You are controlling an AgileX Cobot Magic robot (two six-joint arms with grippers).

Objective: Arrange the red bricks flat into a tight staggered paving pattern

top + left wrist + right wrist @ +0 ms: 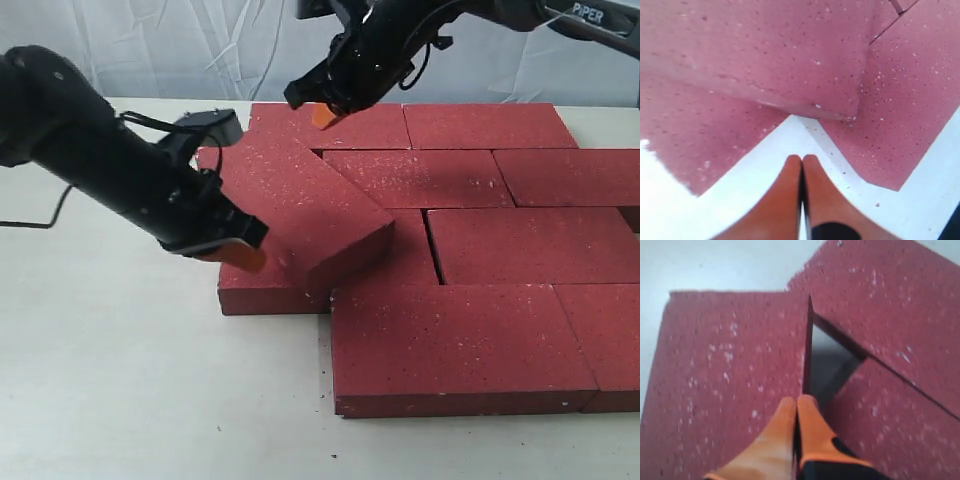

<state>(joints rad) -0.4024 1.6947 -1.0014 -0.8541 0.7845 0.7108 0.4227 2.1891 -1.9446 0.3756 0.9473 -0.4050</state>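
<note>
Several red bricks lie flat in staggered rows on the white table [120,390]. One red brick [300,205] lies askew across the left end of the rows, resting partly on top of a lower brick [270,295]. My left gripper [242,257] is shut and empty, its orange fingertips [792,167] over bare table just off the askew brick's [765,55] near corner. My right gripper [325,114] is shut and empty at that brick's far end. Its tips [797,402] sit at the edge of a back-row brick [730,370], beside a triangular gap [832,360].
Laid bricks fill the right side: back row [490,125], middle row [420,178], a third row [530,245] and front bricks [450,345]. A thin dark cable [40,215] loops off the left arm. A wrinkled white backdrop [150,45] stands behind the table.
</note>
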